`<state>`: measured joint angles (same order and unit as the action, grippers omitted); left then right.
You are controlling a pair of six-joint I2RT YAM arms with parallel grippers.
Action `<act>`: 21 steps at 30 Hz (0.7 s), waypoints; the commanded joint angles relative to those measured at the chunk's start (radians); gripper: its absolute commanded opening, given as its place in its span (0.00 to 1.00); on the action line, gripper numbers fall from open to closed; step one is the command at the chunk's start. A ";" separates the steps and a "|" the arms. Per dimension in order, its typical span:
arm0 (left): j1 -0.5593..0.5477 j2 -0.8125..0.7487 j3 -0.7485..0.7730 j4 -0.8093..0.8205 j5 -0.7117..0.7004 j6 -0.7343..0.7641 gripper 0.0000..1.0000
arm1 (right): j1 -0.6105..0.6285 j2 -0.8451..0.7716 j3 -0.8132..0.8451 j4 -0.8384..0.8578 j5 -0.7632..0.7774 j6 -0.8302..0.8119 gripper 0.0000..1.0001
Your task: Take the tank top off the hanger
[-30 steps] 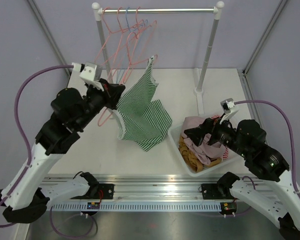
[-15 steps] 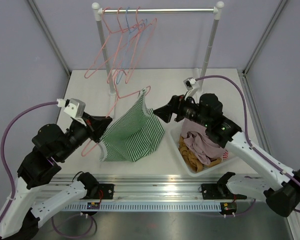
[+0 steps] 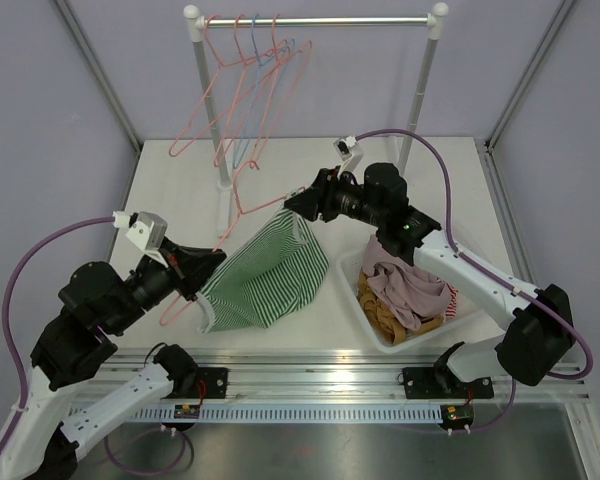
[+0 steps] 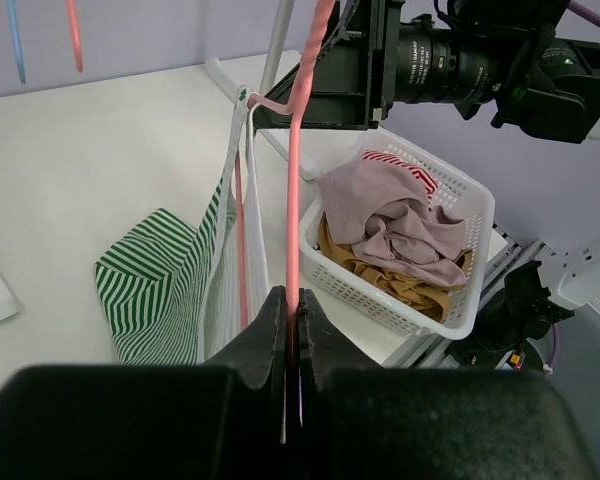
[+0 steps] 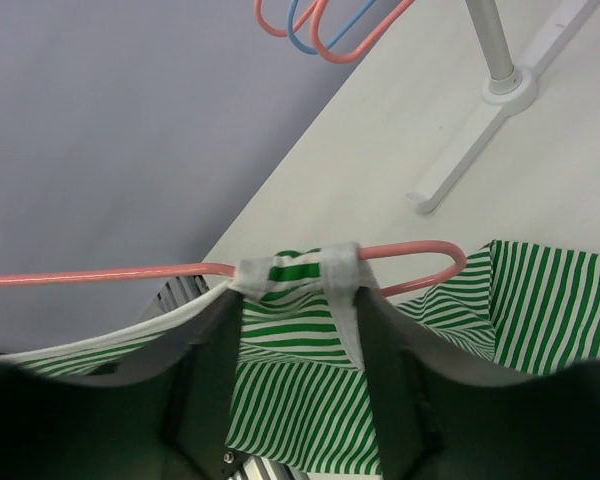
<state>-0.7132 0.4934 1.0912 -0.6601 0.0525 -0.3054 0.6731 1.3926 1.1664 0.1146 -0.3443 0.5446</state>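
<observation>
A green-and-white striped tank top (image 3: 265,275) hangs by its strap from a pink hanger (image 4: 294,200), its lower part resting on the table. My left gripper (image 3: 202,268) is shut on the hanger's wire; in the left wrist view its jaws (image 4: 292,300) pinch the pink rod. My right gripper (image 3: 298,200) is at the hanger's far end. In the right wrist view its fingers (image 5: 300,300) stand on either side of the white-edged strap (image 5: 298,272), which loops over the hanger (image 5: 410,248). The strap's cloth lies flat between the jaws, not squeezed.
A white basket (image 3: 352,290) with pink and mustard clothes sits at the right front. A clothes rail (image 3: 320,20) on white posts (image 3: 417,100) stands at the back, with several pink and blue hangers (image 3: 250,60) hanging on it.
My right arm swung from the basket up and left to the strap, and its jaws have narrowed. The left arm drew the hanger and top down toward the near left.
</observation>
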 commanded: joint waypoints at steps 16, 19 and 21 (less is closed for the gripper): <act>-0.003 -0.036 0.029 -0.045 -0.042 0.012 0.00 | -0.012 -0.020 0.070 -0.209 0.391 -0.064 0.00; -0.003 -0.049 0.021 -0.052 -0.017 0.005 0.00 | -0.035 0.016 0.102 -0.246 0.453 -0.058 0.00; -0.003 -0.058 0.018 -0.058 0.001 0.005 0.00 | -0.044 0.043 0.118 -0.265 0.475 -0.051 0.00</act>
<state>-0.7132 0.4835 1.0859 -0.7296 0.0158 -0.3038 0.6807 1.3968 1.2266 -0.0872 -0.1173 0.5201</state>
